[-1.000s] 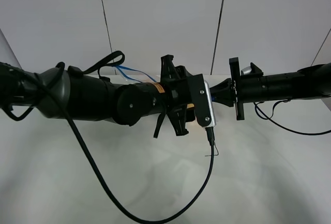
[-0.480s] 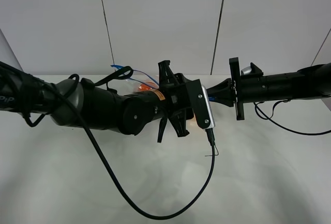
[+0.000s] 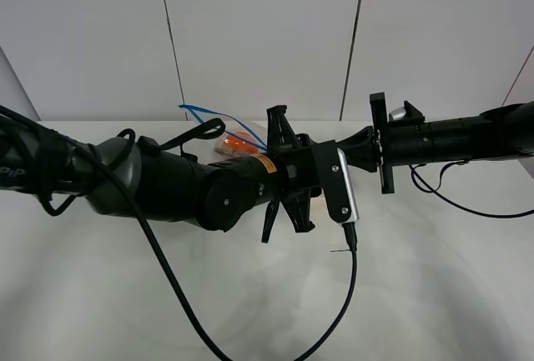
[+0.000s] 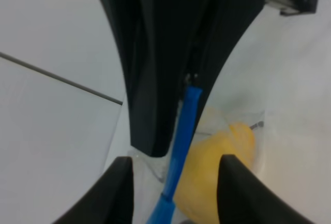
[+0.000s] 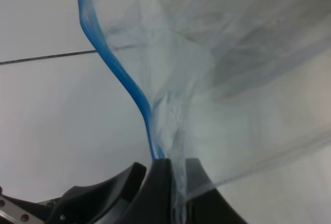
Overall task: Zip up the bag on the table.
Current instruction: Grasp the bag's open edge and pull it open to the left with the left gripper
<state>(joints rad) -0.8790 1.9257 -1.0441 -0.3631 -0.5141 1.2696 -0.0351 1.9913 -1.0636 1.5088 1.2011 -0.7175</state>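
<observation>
The bag is clear crinkly plastic with a blue zipper strip [image 3: 207,114], lying on the white table [image 3: 434,286] and mostly hidden behind my left arm. An orange [image 3: 238,142] shows through it. My left gripper [image 3: 292,171] reaches across the middle. In the left wrist view its fingers [image 4: 120,193] stand apart with the blue strip [image 4: 178,146] running between them and a yellow pear [image 4: 217,167] below. My right gripper [image 5: 173,169] is shut on the end of the strip [image 5: 121,74]. It also shows in the left wrist view [image 4: 194,76] and the exterior view [image 3: 355,152].
The left wrist camera's black cable [image 3: 354,294] hangs down over the front of the table. A small black wire-like mark [image 3: 340,250] lies beside it. White wall panels with dark seams [image 3: 171,44] stand behind the table.
My left arm has moved right and toward the front, closer to the right gripper, so more of the bag and the orange now show. The right arm has not moved.
</observation>
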